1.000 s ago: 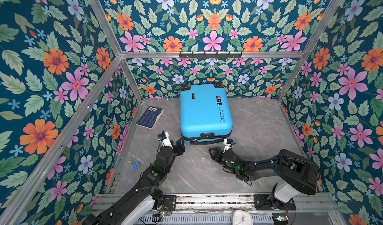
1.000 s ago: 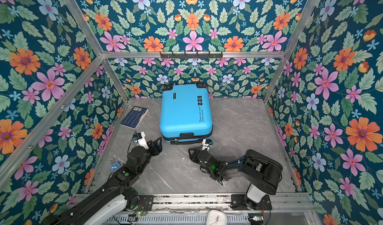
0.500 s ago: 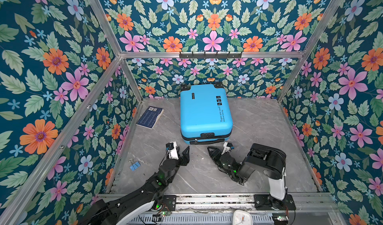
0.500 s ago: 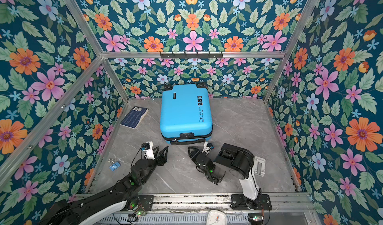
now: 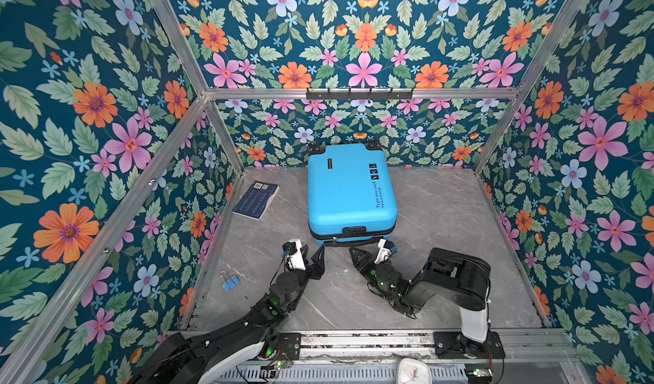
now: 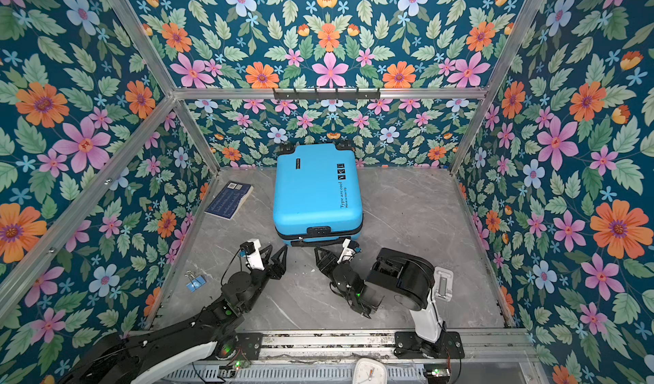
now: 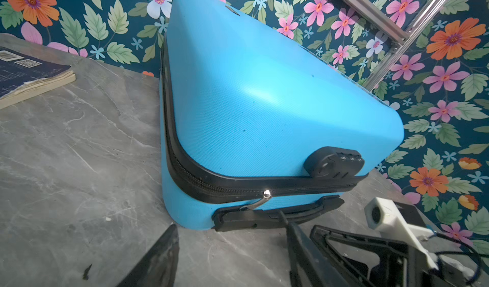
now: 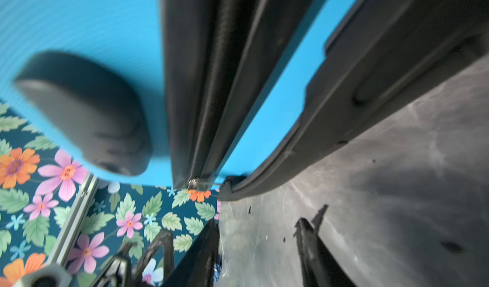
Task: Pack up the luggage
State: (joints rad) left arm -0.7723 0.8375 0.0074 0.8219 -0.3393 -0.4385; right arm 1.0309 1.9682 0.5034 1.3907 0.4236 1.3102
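Note:
The luggage (image 5: pixel 350 191) (image 6: pixel 316 191) is a bright-blue hard-shell suitcase lying flat and zipped shut at the back middle of the grey table. Its black handle (image 7: pixel 277 215), combination lock (image 7: pixel 334 161) and silver zipper pull (image 7: pixel 267 193) face the arms. My left gripper (image 5: pixel 315 258) (image 6: pixel 276 256) (image 7: pixel 230 226) is open and empty, low over the table just in front of the suitcase's near left corner. My right gripper (image 5: pixel 366 254) (image 6: pixel 331 254) (image 8: pixel 258 222) is open and empty too, close to the handle side of the luggage (image 8: pixel 79 21).
A dark-blue book (image 5: pixel 256 200) (image 7: pixel 26 76) lies left of the suitcase near the wall. A small blue binder clip (image 5: pixel 230 283) sits at the front left. A black hook rail (image 5: pixel 359 93) hangs on the back wall. A white clock (image 5: pixel 414 371) rests on the front frame.
My left gripper has slid right and a little nearer, from the suitcase's left corner toward its front. The right arm's elbow has folded inward; its gripper has barely moved.

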